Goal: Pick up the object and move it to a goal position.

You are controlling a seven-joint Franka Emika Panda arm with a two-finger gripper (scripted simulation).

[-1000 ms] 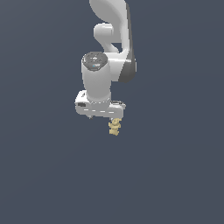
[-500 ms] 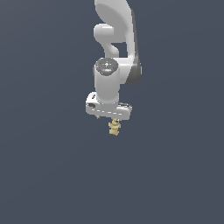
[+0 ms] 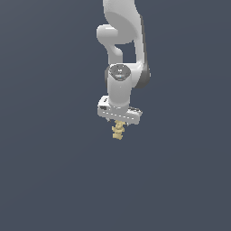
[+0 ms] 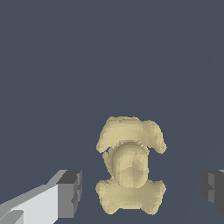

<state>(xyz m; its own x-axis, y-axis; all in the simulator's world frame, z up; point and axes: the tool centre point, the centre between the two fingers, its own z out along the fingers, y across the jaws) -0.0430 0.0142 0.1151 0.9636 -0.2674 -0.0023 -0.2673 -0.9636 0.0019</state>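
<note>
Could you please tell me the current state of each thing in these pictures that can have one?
Tool: open; in the wrist view both fingers stand clear of the object, touching neither side.
Object: ungripped, lying between the open fingers, directly below the tool in the exterior view.
Arm: reaching downward, tool pointing down over the object.

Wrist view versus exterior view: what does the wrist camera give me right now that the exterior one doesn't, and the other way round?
Only the wrist view shows the gripper open: one dark finger pad stands apart from the object on each side, touching neither. It also shows the object's lumpy lobes.

Only the exterior view shows the white arm reaching down from above and the gripper body directly over the object.

Both show the pale yellow-tan object on the plain dark surface.
</note>
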